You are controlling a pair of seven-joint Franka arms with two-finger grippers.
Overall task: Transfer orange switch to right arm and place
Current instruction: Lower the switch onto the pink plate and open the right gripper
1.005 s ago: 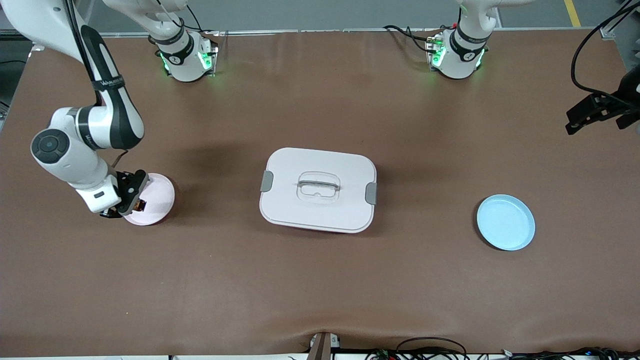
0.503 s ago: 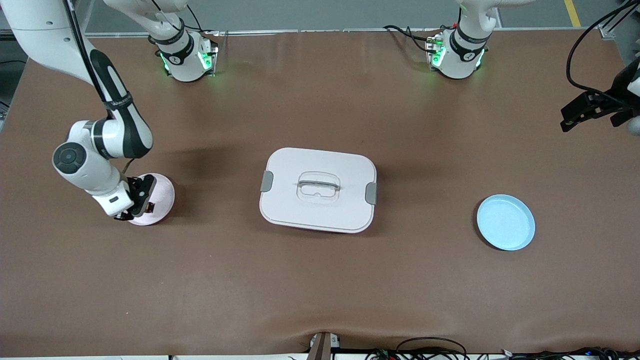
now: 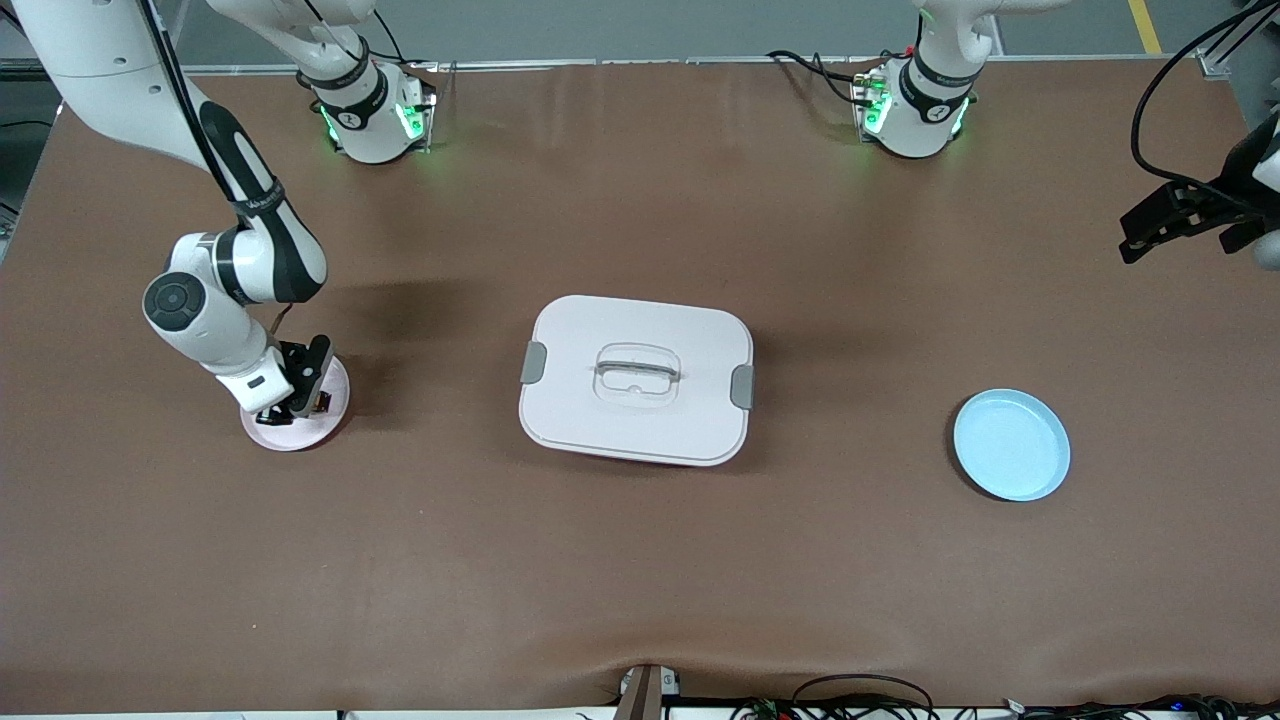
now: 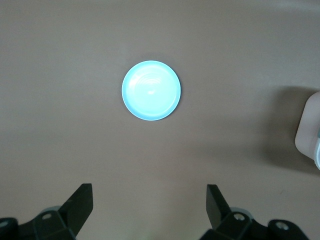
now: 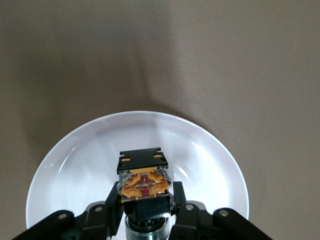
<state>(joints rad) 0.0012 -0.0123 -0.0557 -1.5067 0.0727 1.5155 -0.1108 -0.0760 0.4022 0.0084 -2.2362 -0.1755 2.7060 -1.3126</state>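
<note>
My right gripper (image 3: 300,400) is shut on the orange switch (image 5: 144,177), a tiny black block with orange markings, and holds it low over the pink plate (image 3: 275,432) at the right arm's end of the table. In the right wrist view the switch sits between the fingers (image 5: 112,200) above the plate (image 5: 75,165). In the front view the switch (image 3: 322,402) shows as a small dark spot. My left gripper (image 3: 1180,222) is open and empty, high over the table's edge at the left arm's end. Its fingertips (image 4: 82,196) stand wide apart.
A white lidded box (image 3: 636,378) with grey clips stands mid-table. A light blue plate (image 3: 1011,445) lies toward the left arm's end and shows in the left wrist view (image 4: 151,90). Cables hang by the left arm.
My right arm has shifted toward the table's middle, carrying the switch across over the pink plate. My left gripper has stayed about where it was.
</note>
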